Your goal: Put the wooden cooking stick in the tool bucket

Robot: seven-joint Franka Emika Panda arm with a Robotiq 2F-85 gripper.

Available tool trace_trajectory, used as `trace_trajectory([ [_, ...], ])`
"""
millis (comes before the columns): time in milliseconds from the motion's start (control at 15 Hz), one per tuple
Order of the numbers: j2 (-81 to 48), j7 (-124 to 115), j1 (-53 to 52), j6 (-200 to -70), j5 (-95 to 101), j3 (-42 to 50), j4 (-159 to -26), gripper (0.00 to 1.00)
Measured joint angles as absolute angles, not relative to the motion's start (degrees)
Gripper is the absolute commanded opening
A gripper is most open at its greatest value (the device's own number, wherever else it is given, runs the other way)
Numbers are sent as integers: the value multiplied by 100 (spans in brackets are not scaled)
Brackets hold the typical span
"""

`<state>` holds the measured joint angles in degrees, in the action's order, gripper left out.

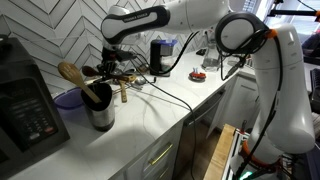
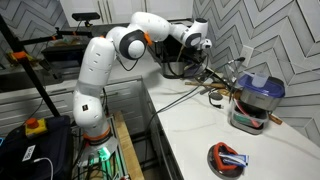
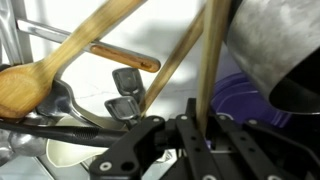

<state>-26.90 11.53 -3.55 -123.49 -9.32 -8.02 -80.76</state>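
Just beside the tool bucket (image 3: 268, 48), gripper (image 3: 200, 130) clasps the wooden cooking stick (image 3: 207, 70).

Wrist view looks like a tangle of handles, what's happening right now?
The fingers appear closed on the wooden cooking stick by its slim handle, right beside the tool bucket. Another wooden spoon sticks out of the bucket, with a purple bowl next to it. Whether the stick's end is inside yet isn't clear.

No legible text, brand, number or sign anywhere. Only faint pale marks on the button panel of the black appliance (image 1: 25, 108) beside the tool bucket (image 1: 100, 114) in an exterior view, too small to read.
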Motion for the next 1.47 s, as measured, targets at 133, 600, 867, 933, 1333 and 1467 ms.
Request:
trace_trajectory([
  [133,-2552,1153,-354,-12391,-944,-814,-8255,9],
  [600,-2405,1218,-304,-13526,-1289,-869,-8356,2],
  [867,-1740,2050,154,-14635,-2631,-1256,-8984,2],
  [933,-1538,2515,327,-14886,-3042,-1486,-9230,2],
  [1333,-1034,4900,832,-17384,-5530,-3306,-10400,2],
  [1467,-993,5387,850,-18515,-6461,-3723,-10637,2],
])
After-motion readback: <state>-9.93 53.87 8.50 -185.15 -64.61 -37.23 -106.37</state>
